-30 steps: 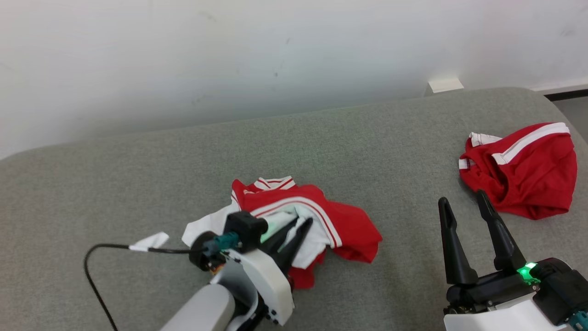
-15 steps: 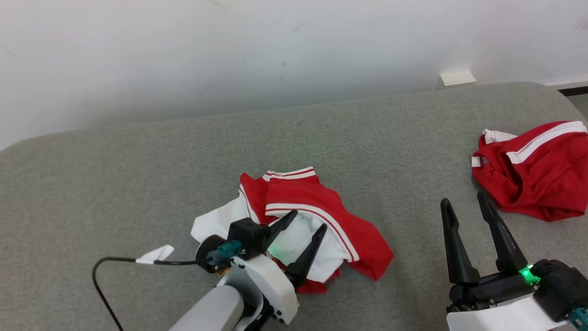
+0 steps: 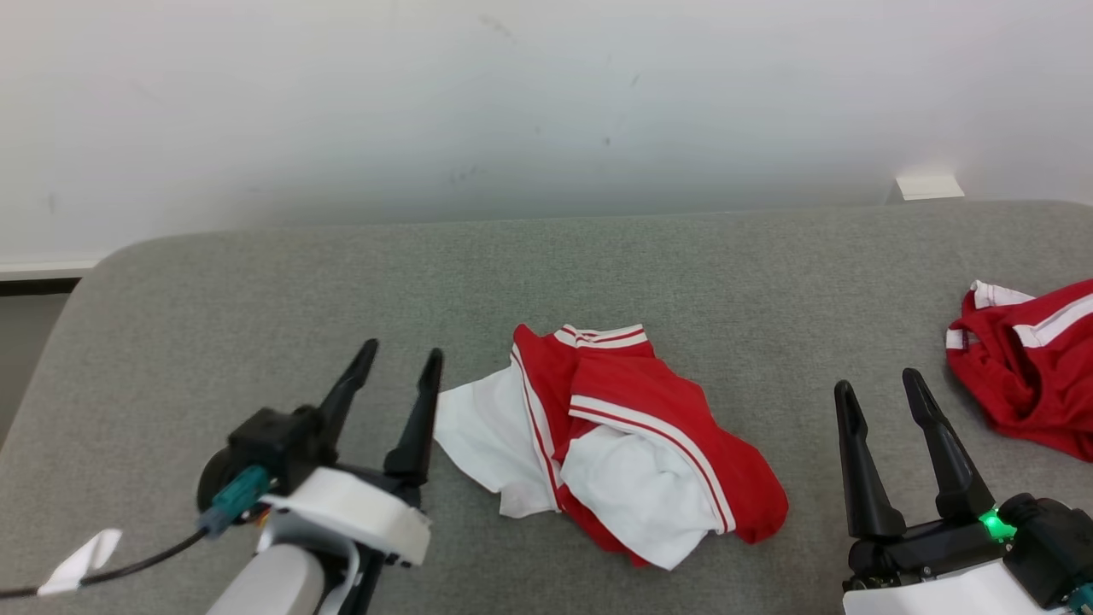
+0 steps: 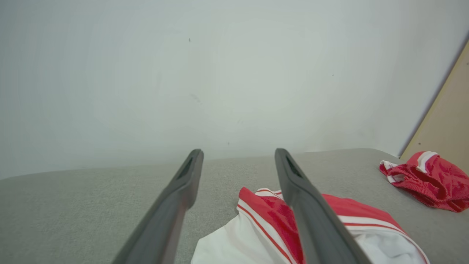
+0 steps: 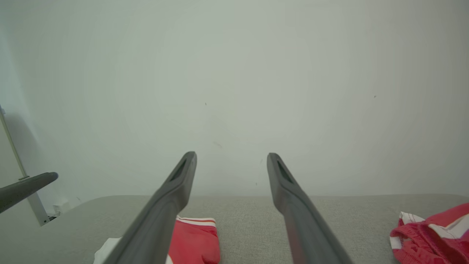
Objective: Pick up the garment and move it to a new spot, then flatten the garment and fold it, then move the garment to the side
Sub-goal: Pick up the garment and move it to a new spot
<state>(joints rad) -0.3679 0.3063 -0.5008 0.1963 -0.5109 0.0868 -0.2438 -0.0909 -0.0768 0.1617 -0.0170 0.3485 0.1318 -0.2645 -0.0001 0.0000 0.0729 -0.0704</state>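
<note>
Just beside splayed left tool (image 3: 402,348), white edge of garment (image 3: 649,410); right tool (image 3: 878,380) splayed, apart.

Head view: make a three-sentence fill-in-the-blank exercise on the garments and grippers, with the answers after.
The left gripper and the right gripper both stand with jaws ____.
The crumpled red-and-white garment lies on the grey table, gripped by ____ gripper.
The other red garment lies toward the robot's ____.
Missing words: open; neither; right.
</note>
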